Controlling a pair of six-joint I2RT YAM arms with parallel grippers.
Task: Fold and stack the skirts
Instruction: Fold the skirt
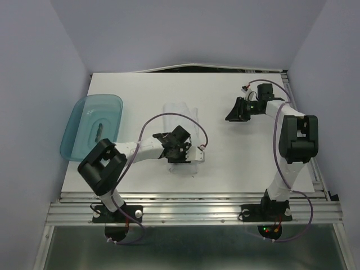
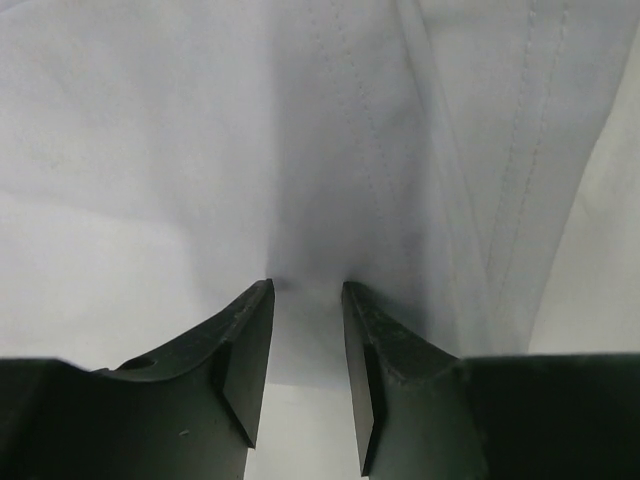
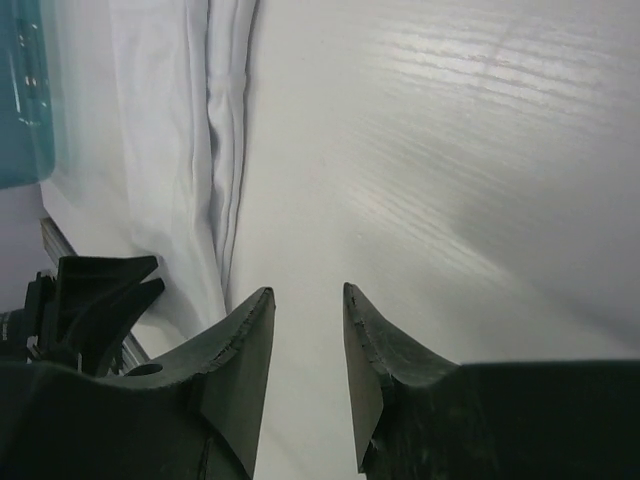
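A white skirt (image 1: 178,115) lies as a long strip in the middle of the table, nearly the table's colour. My left gripper (image 1: 179,152) is down on its near end. In the left wrist view the cloth (image 2: 300,150) fills the frame, with stitched seams at the right. The left gripper (image 2: 307,285) has its jaws apart, tips against the cloth, which shows in the gap. My right gripper (image 1: 230,116) hovers over bare table to the skirt's right. It (image 3: 307,290) is open with nothing between its fingers, and the skirt's edge (image 3: 170,130) shows to its left.
A translucent teal tray (image 1: 68,135) rests at the table's left edge, with a small dark item inside; a corner of the tray (image 3: 20,100) also shows in the right wrist view. Pale walls close in on three sides. A metal rail (image 1: 191,202) runs along the near edge.
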